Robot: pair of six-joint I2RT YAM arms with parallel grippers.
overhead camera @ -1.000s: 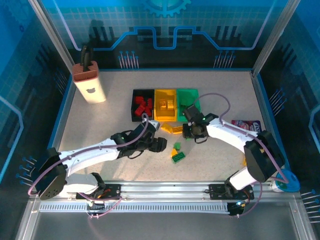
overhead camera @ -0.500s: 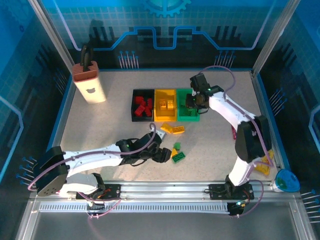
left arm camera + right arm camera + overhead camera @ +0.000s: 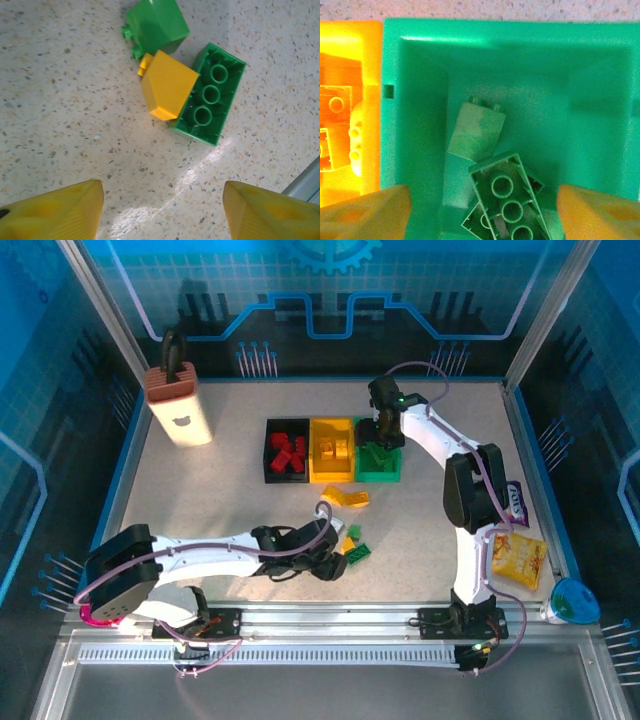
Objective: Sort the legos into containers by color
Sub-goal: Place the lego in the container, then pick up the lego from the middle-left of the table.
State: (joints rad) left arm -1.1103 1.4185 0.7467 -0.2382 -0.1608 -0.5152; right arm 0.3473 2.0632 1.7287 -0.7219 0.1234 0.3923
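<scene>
My left gripper (image 3: pixel 162 210) hangs open low over the table, nothing between its yellow fingers (image 3: pixel 55 210). Just beyond it lie three loose legos: an upturned green brick (image 3: pixel 210 100), a yellow sloped brick (image 3: pixel 167 85) resting against it, and a green sloped brick (image 3: pixel 156 25). From above, the left gripper (image 3: pixel 335 562) sits beside that cluster (image 3: pixel 356 546); more yellow legos (image 3: pixel 347 497) lie farther back. My right gripper (image 3: pixel 482 210) is open above the green container (image 3: pixel 415 125), where green bricks (image 3: pixel 507 192) lie. The black container (image 3: pixel 268 450) holds red legos, the yellow container (image 3: pixel 312 452) yellow ones.
A tall beige box with a brown top (image 3: pixel 178 405) stands at the back left. A purple snack packet (image 3: pixel 515 502) and a yellow packet (image 3: pixel 515 558) lie by the right wall, with a teal object (image 3: pixel 570 600) in the near right corner.
My right gripper rose from the table's middle to above the green container and opened there. My left gripper moved nearer and to the right, up to the loose green and yellow bricks.
</scene>
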